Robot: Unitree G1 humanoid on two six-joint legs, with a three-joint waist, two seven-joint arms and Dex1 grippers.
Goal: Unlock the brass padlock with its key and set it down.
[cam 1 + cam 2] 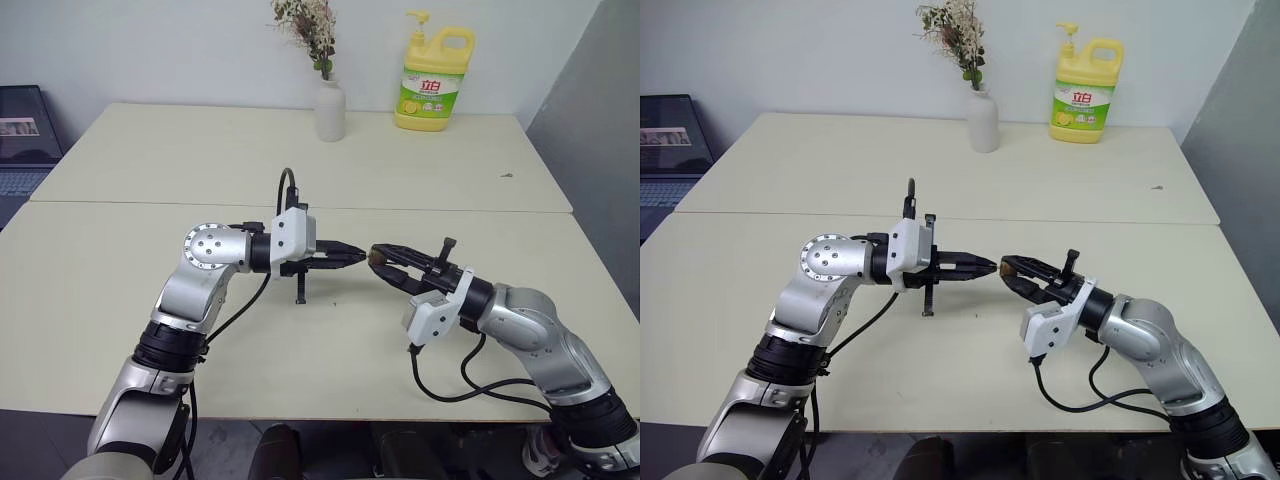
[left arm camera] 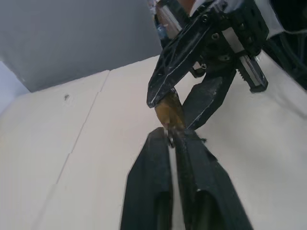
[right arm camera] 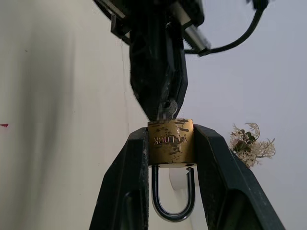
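Brass padlock (image 3: 170, 140) sits clamped in the right gripper (image 1: 375, 256); the left gripper (image 1: 357, 257) pinches the key (image 3: 168, 107) at the lock.

The two grippers are meeting tip to tip above the middle of the near worktop (image 1: 120, 330). The right gripper (image 1: 385, 262) is clamping the brass padlock (image 3: 170, 142) between its fingers, and the left gripper (image 1: 352, 257) is sitting at the padlock's keyed face, where the key (image 3: 168, 108) is showing, so no gap is remaining between the tips. Worktop around and beneath the padlock is lying bare. Well behind the padlock, the white vase (image 1: 330, 110) and the yellow detergent bottle (image 1: 433, 82) are standing on the far worktop, with a tiny dark speck (image 1: 508, 176) out to the padlock's far right. The seam (image 1: 150, 204) between worktops is running behind the padlock.
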